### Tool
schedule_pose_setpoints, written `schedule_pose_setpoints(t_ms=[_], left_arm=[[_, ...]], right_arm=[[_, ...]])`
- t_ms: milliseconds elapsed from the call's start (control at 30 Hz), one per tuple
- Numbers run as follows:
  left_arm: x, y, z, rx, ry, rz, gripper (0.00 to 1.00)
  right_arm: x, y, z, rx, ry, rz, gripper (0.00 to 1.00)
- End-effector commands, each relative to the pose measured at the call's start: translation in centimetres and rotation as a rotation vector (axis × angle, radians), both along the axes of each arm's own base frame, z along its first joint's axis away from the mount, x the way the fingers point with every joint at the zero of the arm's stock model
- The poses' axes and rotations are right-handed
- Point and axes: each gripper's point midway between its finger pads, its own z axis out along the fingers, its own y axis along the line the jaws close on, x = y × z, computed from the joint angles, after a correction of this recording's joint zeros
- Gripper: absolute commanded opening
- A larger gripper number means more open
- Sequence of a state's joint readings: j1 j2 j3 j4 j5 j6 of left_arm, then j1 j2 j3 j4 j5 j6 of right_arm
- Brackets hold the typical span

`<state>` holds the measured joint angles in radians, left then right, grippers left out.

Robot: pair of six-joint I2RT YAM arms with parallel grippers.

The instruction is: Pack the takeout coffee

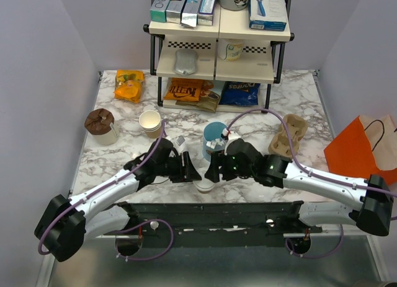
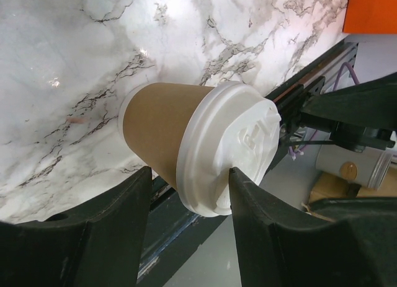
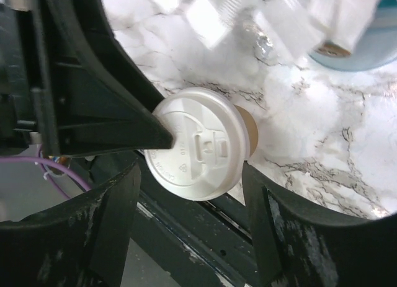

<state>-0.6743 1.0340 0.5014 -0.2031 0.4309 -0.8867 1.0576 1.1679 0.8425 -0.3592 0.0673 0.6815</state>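
Your takeout coffee [image 1: 208, 186] stood upright at the near edge of the worktop [image 1: 124, 157]. Its base was on the marble, its white lid [image 3: 198, 144] faced up, and its long axis was vertical. It sat at 6 o'clock from the light-blue cup [image 1: 214, 133], close to it.

Your left end effector [image 2: 189, 175] flanked the coffee closely. One finger was at the kraft wall and the other at the lid's rim. I could not tell whether they were pressing on it.

Your right end effector [image 3: 191, 172] was spread wide. The right wrist view showed a gap between the lid and the left finger only.

The worktop was white marble with grey veins.
- At 2 o'clock from the coffee lay a pulp cup carrier [image 1: 287, 135].
- At 3 o'clock, off the worktop's edge, was an orange paper bag [image 1: 360, 150].
- At 11 o'clock stood an open paper cup [image 1: 151, 123].
- At 12 o'clock, at the far side, stood a shelf rack [image 1: 186, 31] with boxes and snack bags.

Pale lilac walls enclosed the cell.
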Motion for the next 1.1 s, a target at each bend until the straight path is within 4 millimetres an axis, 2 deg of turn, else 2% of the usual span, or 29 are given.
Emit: schedule_pose_setpoints(t_ms=[0,167,233,400,500,633,767,833,900,1000,1067], left_arm=[[-0.6,1.1,-1.9,0.057,0.025,0.018,0.59],[-0.7,1.2,-2.4,0.058,0.037,0.022,0.58],[-0.8,1.2,-2.7,0.055,0.041,0.025,0.55],[-0.8,1.5,-3.5,0.069,0.048,0.042,0.51],[-0.5,1.9,-4.2,0.093,0.042,0.071,0.47],[-0.6,2.1,-5.3,0.085,0.057,0.096,0.38],[-0.6,2.4,-6.1,0.096,0.067,0.126,0.36],[-0.4,2.8,-6.3,0.117,0.070,0.144,0.39],[-0.4,3.2,-6.4,0.141,0.069,0.154,0.49],[-0.2,3.0,-5.6,0.131,0.047,0.148,0.59],[0.1,2.8,-4.9,0.119,0.030,0.141,0.62]], right_arm=[[-0.3,-1.5,-2.9,-0.045,0.085,-0.121,0.76],[-0.6,-0.8,-4.8,-0.011,0.140,-0.150,0.75],[-0.5,-0.8,-5.4,-0.017,0.150,-0.162,0.69],[-0.6,-2.6,-7.9,-0.062,0.186,-0.265,0.52],[-0.7,-3.3,-8.9,-0.074,0.194,-0.287,0.48],[-0.4,-3.4,-9.1,-0.070,0.181,-0.300,0.44],[-0.3,-3.9,-9.6,-0.078,0.183,-0.325,0.44],[-0.4,-4.0,-9.8,-0.079,0.195,-0.328,0.42],[-0.6,-4.0,-10.0,-0.080,0.206,-0.323,0.40],[-0.6,-3.8,-9.6,-0.069,0.212,-0.315,0.40],[-0.5,-3.5,-9.2,-0.056,0.207,-0.314,0.40]])
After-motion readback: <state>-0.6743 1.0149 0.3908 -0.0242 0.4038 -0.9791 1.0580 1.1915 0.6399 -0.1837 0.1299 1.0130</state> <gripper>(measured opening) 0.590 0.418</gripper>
